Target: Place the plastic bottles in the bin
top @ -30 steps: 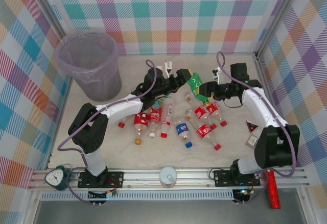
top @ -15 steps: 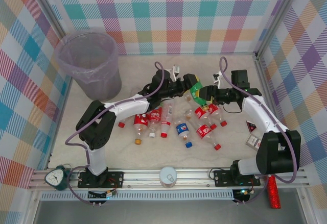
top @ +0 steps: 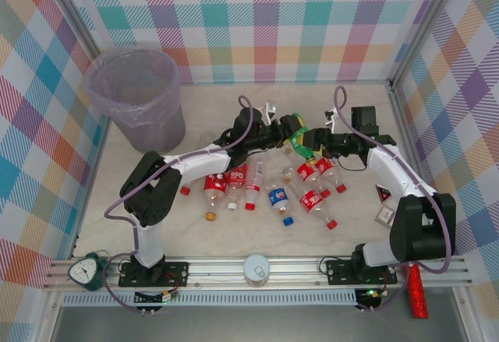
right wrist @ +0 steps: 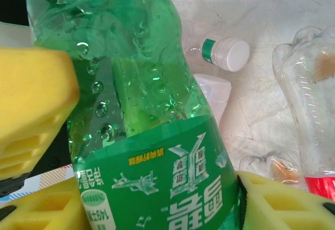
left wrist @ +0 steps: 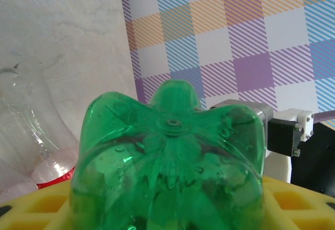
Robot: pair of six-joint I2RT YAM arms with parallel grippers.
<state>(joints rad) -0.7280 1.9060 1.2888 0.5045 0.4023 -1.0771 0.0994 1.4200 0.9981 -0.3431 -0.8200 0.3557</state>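
A green plastic bottle [top: 296, 128] hangs between the two arms, above the middle of the table. My right gripper [top: 311, 138] is shut on its labelled middle; in the right wrist view the yellow pads [right wrist: 272, 201] press both sides of the green label [right wrist: 152, 188]. My left gripper [top: 285, 126] is shut on the bottle's base end [left wrist: 172, 151], with yellow pads [left wrist: 296, 204] on either side of it. Several clear bottles with red labels [top: 237, 177] and a blue-labelled one [top: 277, 197] lie on the table below. The bin [top: 150, 128] stands at the far left.
A white-capped bottle [right wrist: 225, 53] and a clear red-labelled one [right wrist: 309, 94] lie under the green bottle. A clock [top: 87, 270], a white round object [top: 256, 268] and a red item [top: 418, 287] sit at the near rail. Checked walls enclose the table.
My left gripper moved right onto the green bottle's base and its jaws closed on it. My right gripper kept its hold and barely moved.
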